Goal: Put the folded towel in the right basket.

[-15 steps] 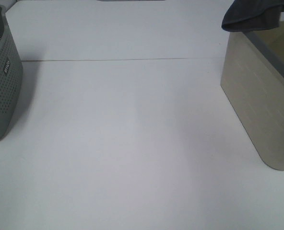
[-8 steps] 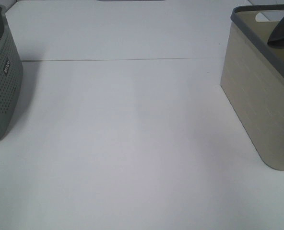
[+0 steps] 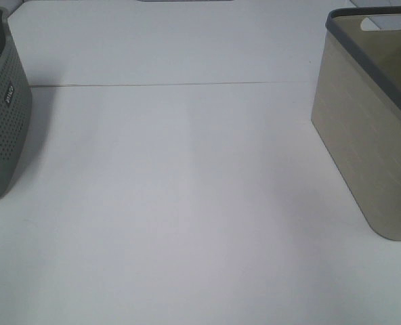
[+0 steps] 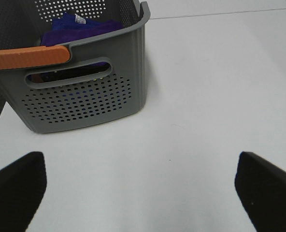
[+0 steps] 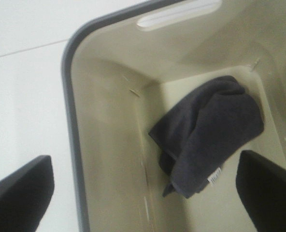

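The dark grey towel [image 5: 211, 132] lies crumpled on the floor of the beige right basket [image 5: 106, 159] in the right wrist view. In the exterior view the basket [image 3: 363, 142] stands at the right edge and the towel is hidden inside it. My right gripper [image 5: 145, 193] hovers above the basket, open and empty, with a dark fingertip [image 5: 20, 191] showing at each side. My left gripper [image 4: 143, 191] is open and empty over the table, in front of the grey basket [image 4: 85, 101]. Neither gripper shows in the exterior view.
The grey perforated left basket [image 3: 1, 108] with an orange handle [image 4: 27, 56] holds purple cloth [image 4: 80, 26]. White table [image 3: 187, 203] runs between the two baskets, with a seam line [image 3: 173, 84] across the back.
The towel hung over the right basket's rim a second ago, then dropped toward the basket's inside, and now lies on its floor, let go by my right gripper.
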### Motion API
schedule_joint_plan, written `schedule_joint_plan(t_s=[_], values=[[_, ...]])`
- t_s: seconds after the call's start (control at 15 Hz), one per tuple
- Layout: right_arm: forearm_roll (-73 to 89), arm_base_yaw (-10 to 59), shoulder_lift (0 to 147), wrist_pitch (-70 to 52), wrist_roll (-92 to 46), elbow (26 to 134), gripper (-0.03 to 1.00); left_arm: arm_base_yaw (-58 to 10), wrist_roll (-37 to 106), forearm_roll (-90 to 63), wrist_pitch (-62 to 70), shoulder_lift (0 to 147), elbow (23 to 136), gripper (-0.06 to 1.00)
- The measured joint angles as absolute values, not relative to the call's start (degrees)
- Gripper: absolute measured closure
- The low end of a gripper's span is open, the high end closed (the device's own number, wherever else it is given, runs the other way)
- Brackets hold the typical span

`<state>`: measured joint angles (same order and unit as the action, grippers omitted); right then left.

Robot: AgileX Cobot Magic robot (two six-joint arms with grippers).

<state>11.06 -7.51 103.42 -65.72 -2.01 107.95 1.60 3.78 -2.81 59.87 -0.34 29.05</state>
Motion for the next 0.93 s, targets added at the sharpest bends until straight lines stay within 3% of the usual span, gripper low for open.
schedule_joint_plan(t_s=[0.27, 0.53, 0.73, 0.93], values=[[4.41, 2.98, 103.42, -63.66, -0.29, 108.00, -0.01, 1.60, 3.78, -2.86, 59.87, -0.34, 29.05, -0.05], [0.97, 3.55, 100.50, -68.70, 2.18, 106.23, -0.01, 1.60, 3.78, -2.86, 59.87, -0.34, 29.05, -0.05], [0.46, 3.55, 87.83, -67.90, 2.81, 91.79, -0.01, 1.60, 3.78, -2.86, 59.87, -0.34, 29.05, -0.05], [-0.69, 3.55, 64.17, -64.92, 3.55, 66.41, -0.01, 1.60, 3.78, -2.86, 59.87, -0.34, 29.05, -0.05]])
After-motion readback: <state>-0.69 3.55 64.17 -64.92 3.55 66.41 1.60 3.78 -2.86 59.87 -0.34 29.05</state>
